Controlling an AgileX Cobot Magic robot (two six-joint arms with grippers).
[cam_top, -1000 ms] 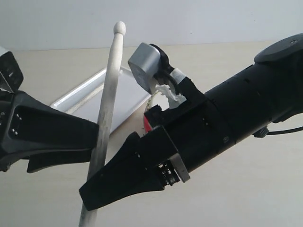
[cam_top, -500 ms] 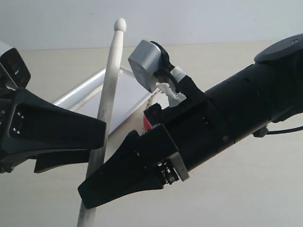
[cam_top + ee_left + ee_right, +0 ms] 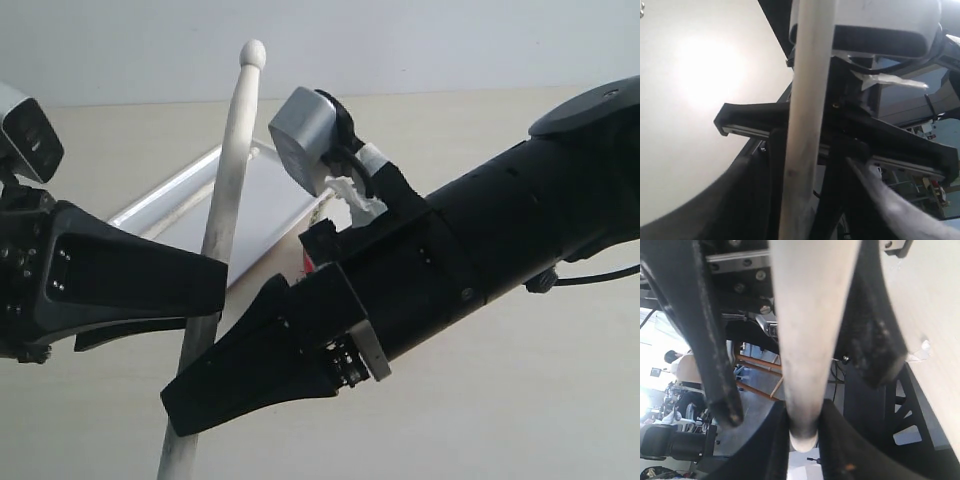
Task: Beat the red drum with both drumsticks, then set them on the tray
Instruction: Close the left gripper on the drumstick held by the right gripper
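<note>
Drumstick upright beside tray, both grippers on it: left gripper jaws unclear, right gripper looks clamped; handover, then beat drum

Two drumsticks show in the exterior view, one rising between the two sets of jaws, one lying in the tray; each wrist view shows a single stick. One white tray lies on the one table. One drum shows only as a red sliver.
</note>
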